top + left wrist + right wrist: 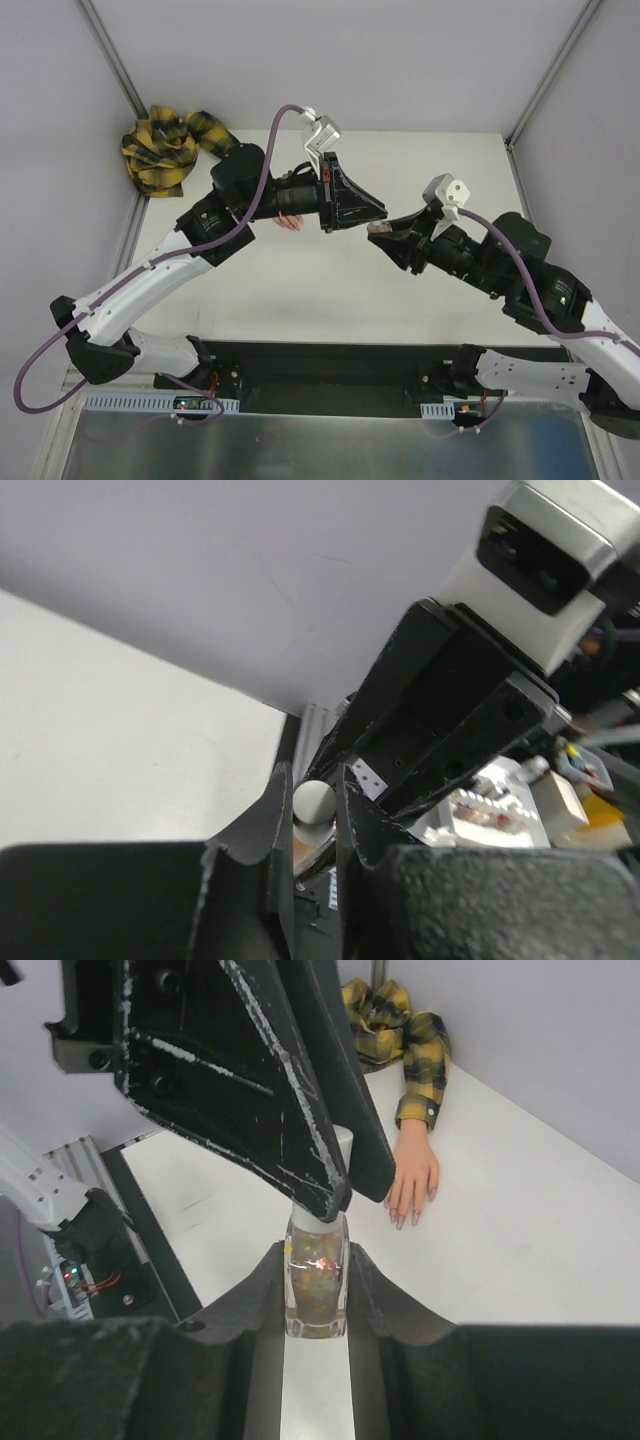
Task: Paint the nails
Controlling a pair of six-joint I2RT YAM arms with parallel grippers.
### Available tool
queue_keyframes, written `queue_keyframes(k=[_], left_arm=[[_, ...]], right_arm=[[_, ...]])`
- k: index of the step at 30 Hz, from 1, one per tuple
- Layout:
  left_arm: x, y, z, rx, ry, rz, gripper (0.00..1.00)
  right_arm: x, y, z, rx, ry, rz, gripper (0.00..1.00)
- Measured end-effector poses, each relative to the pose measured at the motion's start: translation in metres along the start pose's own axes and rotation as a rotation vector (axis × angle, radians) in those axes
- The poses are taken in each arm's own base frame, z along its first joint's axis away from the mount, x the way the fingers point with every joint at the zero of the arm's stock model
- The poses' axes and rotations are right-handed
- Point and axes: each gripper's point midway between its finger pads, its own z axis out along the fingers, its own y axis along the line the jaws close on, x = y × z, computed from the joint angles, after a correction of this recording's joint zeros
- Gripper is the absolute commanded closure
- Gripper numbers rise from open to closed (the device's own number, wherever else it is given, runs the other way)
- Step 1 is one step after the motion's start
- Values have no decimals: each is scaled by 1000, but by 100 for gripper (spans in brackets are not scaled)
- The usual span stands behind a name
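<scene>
a small glittery nail-polish bottle (316,1295) is pinched upright between the fingers of the right gripper (316,1258), so that it is held steady above the table (520,1230). its white cap (313,802) is clamped by the left gripper (314,784), whose fingers are pressed together on it. the opposed grips are judged to be meant for twisting the cap off and drawing out the brush. the nails (402,1222) are found at the fingertips of the mannequin hand (413,1165), which is laid flat on the table beyond the bottle, its plaid sleeve (425,1080) trailing toward the back corner. painting is judged not yet begun, since the bottle is capped.
</scene>
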Motion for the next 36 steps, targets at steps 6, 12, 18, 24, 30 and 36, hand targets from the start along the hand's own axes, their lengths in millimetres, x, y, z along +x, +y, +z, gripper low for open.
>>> queue_keyframes(k=[6, 12, 18, 24, 30, 36], left_arm=[[19, -60, -9, 424, 107, 43, 100], [39, -101, -38, 639, 123, 122, 100], [35, -100, -34, 610, 137, 117, 37], [24, -65, -18, 338, 121, 105, 22], [-3, -17, -20, -3, 12, 123, 27], [-14, 16, -11, -173, -34, 97, 31]], right_arm=[[-10, 52, -41, -307, -70, 65, 100], [-7, 104, -61, -618, -63, 156, 100], [-11, 106, -59, -638, -90, 116, 100], [-12, 78, -48, -471, -94, 0, 100], [4, 22, -27, -155, -31, -88, 100], [16, -16, -9, 57, 36, -135, 100]])
